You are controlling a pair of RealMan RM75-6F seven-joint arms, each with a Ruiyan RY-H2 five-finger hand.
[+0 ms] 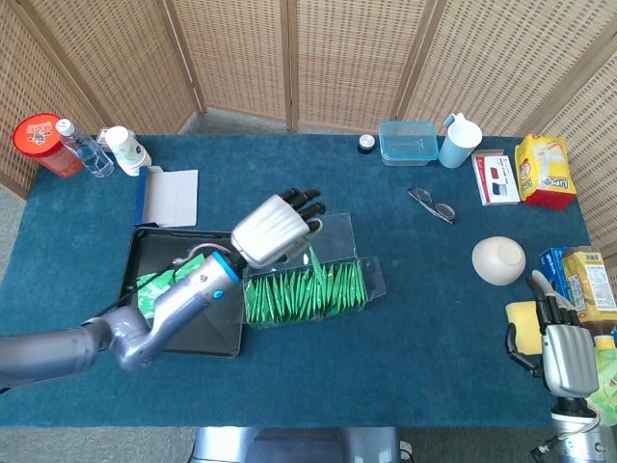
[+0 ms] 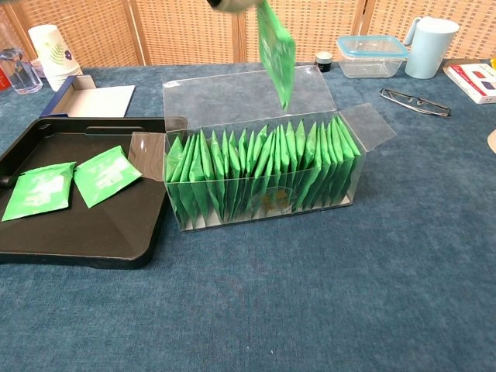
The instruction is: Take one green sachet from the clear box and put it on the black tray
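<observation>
1. The left hand (image 1: pixel 274 228) is raised above the clear box (image 2: pixel 263 180), fingers closed on the top edge of one green sachet (image 2: pixel 277 51); the sachet hangs clear of the box, its lower tip above the row of sachets (image 2: pixel 260 174) left standing inside.
2. In the chest view only a sliver of that hand shows at the top edge; the pinch itself is cut off there.
3. The black tray (image 2: pixel 116 232) sits just left of the box, touching or nearly touching its open side flap; two green sachets (image 2: pixel 70 184) already lie flat on it, side by side.
4. The right hand (image 1: pixel 562 353) is held above the near right table edge, holding nothing; its fingers point away from the robot, and whether they are spread or curled I cannot tell.
5. Behind the tray lies a white booklet with a blue spine (image 1: pixel 170 196); further back left stand a red-lidded tub (image 1: pixel 41 143), a bottle and a stack of paper cups.
6. At the far right are a lidded clear container (image 1: pixel 408 142), a pale blue jug (image 1: pixel 461 141), spectacles (image 1: pixel 431 204), a white bowl (image 1: pixel 498 259), a yellow packet (image 1: pixel 545 172) and a yellow sponge (image 1: pixel 525 324).
</observation>
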